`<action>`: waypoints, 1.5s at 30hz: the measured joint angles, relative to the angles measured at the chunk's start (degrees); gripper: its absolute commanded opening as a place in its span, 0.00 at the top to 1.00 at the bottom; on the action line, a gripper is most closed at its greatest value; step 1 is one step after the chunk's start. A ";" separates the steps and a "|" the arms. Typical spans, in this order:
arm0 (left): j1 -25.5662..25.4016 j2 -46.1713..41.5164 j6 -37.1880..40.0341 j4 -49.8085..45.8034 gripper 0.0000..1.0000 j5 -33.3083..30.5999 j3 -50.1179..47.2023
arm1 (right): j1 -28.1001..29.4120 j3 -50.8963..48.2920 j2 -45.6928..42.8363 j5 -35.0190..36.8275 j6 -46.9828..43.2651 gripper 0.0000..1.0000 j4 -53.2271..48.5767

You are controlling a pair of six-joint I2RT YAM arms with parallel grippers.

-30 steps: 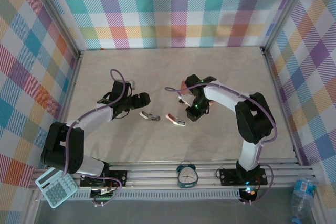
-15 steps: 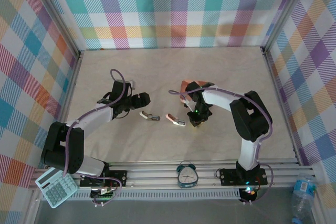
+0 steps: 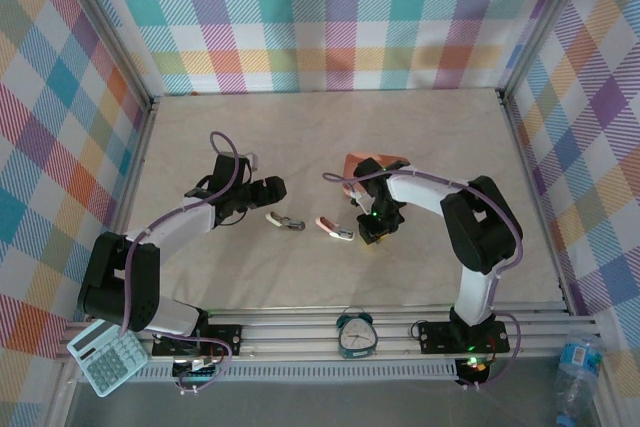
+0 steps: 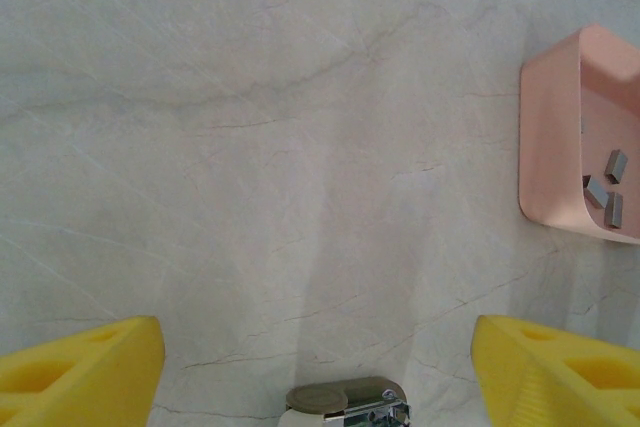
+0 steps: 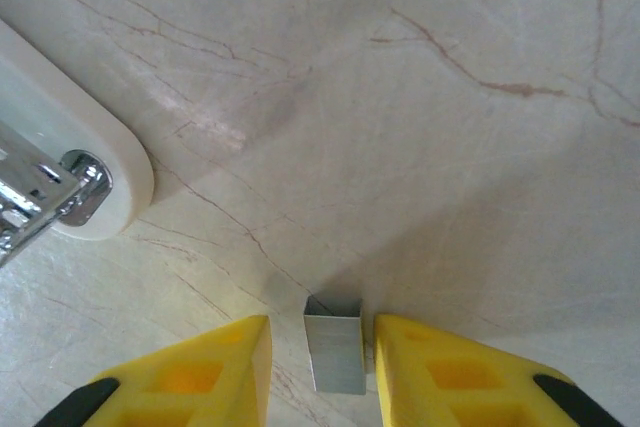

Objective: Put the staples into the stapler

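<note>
Right wrist view puts the right jaws low over the table [image 5: 450, 147], their yellow fingers [image 5: 190, 372] parted only a little, with one short grey strip of staples [image 5: 335, 352] between them. A sliver of gap shows on each side of the strip, wider on the picture's left, so the jaws look released around it rather than pinching it. The strip rests on the pale marbled surface. Up and to the left in that view lies the rounded white end of the nearer stapler [image 5: 70, 182], its chrome part showing, apart from both strip and fingers.

From the top external camera the right arm [image 3: 430, 187] bends in from the right, its wrist pointing down just beside that nearer stapler, which reads pink and white from above and lies near the middle of the table. A second stapler [image 3: 285, 221], whitish with a dark part, lies to its left, the two not touching. A pink tray [image 3: 372, 161] sits behind the right wrist, partly hidden by the arm.

The left jaws stand wide and grasp nothing: in the left wrist view their yellow tips sit in the two bottom corners, bare table between them, and the end of the second stapler peeks in at the bottom edge. Spare staples [image 4: 600, 190], three small grey strips close together, lie inside the tray at that view's right edge.

On the rail in front of the table stand a small clock [image 3: 355, 332] and a calculator [image 3: 108, 357]
</note>
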 measured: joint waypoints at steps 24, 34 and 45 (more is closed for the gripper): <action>0.00 -0.76 0.02 0.04 0.20 -0.04 -0.85 | 0.15 -2.91 -3.08 1.36 0.83 0.70 -0.68; 0.00 -0.76 0.02 0.04 0.20 -0.04 -0.85 | 0.66 -2.89 -3.04 1.75 0.17 0.71 -0.37; 0.00 -0.76 0.02 0.02 0.20 -0.07 -0.94 | 1.64 -2.34 -2.56 2.40 -0.28 0.73 0.37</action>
